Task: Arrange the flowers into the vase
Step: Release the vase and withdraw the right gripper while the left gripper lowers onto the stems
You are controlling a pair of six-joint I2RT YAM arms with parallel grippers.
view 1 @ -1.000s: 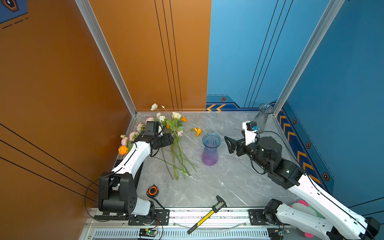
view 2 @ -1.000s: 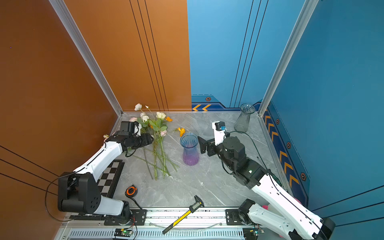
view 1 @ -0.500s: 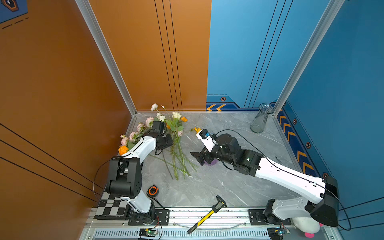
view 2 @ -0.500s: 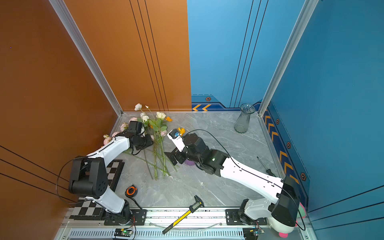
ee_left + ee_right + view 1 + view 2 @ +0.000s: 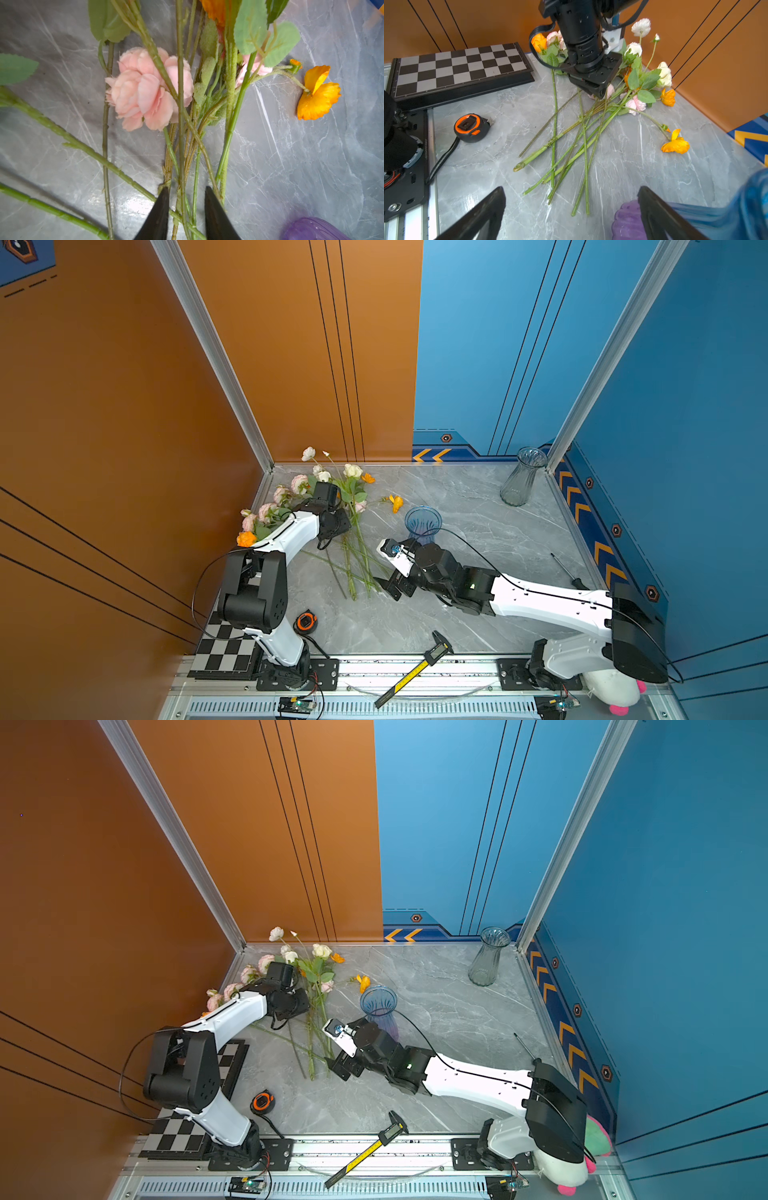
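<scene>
Swung past the vase (image 5: 423, 522) to the stem ends, the right gripper (image 5: 571, 190) is held wide open, seemingly so the flowers (image 5: 149, 89), lying on the table (image 5: 478, 531) beside it, can be gathered while the left gripper (image 5: 186, 190) is narrowed around several stems, whether pinched cannot be told

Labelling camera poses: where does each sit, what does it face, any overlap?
Top views: high over front rail, looking down at the table; left arm, right arm show.
Left wrist: faces down at the flowers; left gripper fingertips straddle stems.
Right wrist: low, facing the stems; open right gripper shows.
Shared: flowers, blue vase.
</scene>
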